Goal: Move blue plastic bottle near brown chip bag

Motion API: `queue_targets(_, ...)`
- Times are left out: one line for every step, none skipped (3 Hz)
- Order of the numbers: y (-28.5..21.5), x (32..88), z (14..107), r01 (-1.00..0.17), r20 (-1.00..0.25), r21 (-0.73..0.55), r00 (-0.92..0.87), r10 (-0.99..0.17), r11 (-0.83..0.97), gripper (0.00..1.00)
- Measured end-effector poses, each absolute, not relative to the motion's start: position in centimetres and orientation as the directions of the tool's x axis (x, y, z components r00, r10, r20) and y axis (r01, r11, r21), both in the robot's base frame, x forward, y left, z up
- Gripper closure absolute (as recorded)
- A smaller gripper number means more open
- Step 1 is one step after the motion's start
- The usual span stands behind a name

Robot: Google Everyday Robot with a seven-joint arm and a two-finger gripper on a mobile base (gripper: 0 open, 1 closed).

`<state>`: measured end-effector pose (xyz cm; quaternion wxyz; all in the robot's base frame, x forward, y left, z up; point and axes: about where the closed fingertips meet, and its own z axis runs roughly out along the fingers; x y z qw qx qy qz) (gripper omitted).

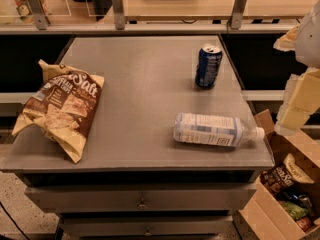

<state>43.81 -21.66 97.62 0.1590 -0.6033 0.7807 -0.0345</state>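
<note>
The blue plastic bottle point(216, 129) lies on its side near the table's front right corner, with its white cap pointing right. The brown chip bag point(61, 106) with white "Salt" lettering lies at the table's left edge. They are far apart, with most of the tabletop between them. My gripper point(296, 104) hangs at the right edge of the view, just off the table, above and to the right of the bottle's cap. It touches nothing.
A dark blue soda can point(208, 66) stands upright at the back right of the grey table point(145, 79). A cardboard box point(280, 194) of snack bags sits on the floor to the right. A counter with posts runs behind.
</note>
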Motion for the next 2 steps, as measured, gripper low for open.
queue_targets(-21.66, 43.81, 97.62, -0.931, -0.207, -0.246, -0.221, -0.953, 0.270, 0.00)
queue_targets(-21.55, 43.67, 97.05, -0.931, -0.230, -0.238, -0.223, -0.947, 0.277, 0.00)
